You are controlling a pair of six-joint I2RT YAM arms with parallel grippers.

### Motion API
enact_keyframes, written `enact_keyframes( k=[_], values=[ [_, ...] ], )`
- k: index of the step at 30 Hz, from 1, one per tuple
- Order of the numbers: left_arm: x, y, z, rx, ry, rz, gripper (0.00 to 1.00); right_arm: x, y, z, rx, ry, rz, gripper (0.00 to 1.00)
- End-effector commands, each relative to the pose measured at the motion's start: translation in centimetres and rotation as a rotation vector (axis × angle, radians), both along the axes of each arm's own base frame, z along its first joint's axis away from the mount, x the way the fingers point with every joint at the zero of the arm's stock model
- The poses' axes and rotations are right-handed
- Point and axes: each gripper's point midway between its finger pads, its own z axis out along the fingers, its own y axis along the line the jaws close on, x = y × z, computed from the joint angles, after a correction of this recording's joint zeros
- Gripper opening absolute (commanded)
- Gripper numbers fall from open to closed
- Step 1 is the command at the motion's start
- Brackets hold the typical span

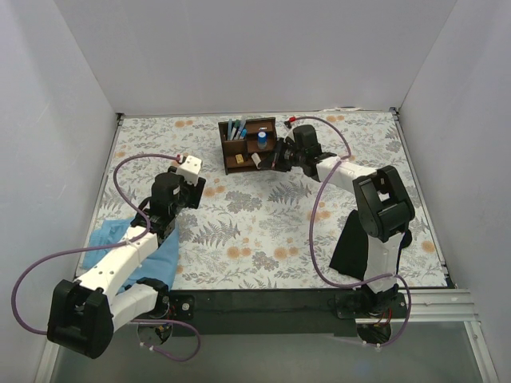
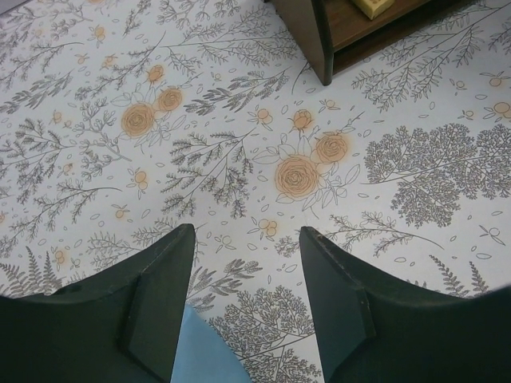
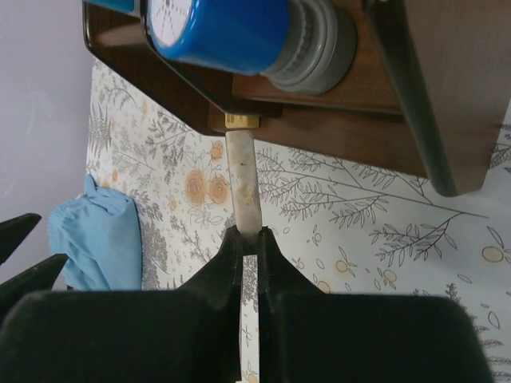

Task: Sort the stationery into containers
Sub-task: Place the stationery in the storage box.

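Ahead of the right gripper (image 3: 249, 239), filling the far side of its wrist view, stands the dark wooden organiser (image 3: 399, 96) on the flowered table (image 1: 263, 231). The light-blue cloth (image 3: 100, 235) lies low to that gripper's left, well apart. The left gripper (image 2: 247, 263) hangs over bare tabletop, fingers spread with nothing between them. The organiser's corner is far ahead of it to its right, and an edge of the cloth lies beneath it. In a compartment above the right gripper's fingertips sits the blue-and-grey cylinder (image 3: 255, 36). The right gripper is clenched on the flat beige piece (image 3: 243, 179), which sticks straight out from it. The piece's far end reaches the small tan block (image 3: 242, 120) on the organiser's low shelf; whether they touch I cannot tell.

The step in hand, I judge, is setting the beige piece on that low shelf. The next move calls for a short push forward, then a release and a straight retreat so nothing drags out.

Only the right wrist view shows the pinch itself; from overhead the piece is a pale speck. The overhead view alone shows the pens (image 1: 235, 128) standing in the tall slots beyond the gripper.
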Motion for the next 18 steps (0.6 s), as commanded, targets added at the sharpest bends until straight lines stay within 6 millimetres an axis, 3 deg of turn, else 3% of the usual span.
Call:
enact_keyframes(
  k=[1,4,12,18],
  values=[
    [0.7,0.4,1.1,-0.008,-0.003,0.039,0.54,2.4,1.1,3.5,0.114,-0.049,-0.014,0.01],
    [1.0,0.2,0.9,-0.008,0.01,0.035,0.54,2.7,0.9,3.3,0.116,-0.038,-0.035,0.01],
    [1.3,-0.2,0.9,-0.005,-0.005,0.011,0.54,0.9,0.3,2.4,0.092,0.008,-0.069,0.01],
    [0.9,-0.4,0.2,-0.002,0.001,-0.007,0.54,1.2,-0.1,1.5,0.03,0.015,-0.124,0.01]
  ],
)
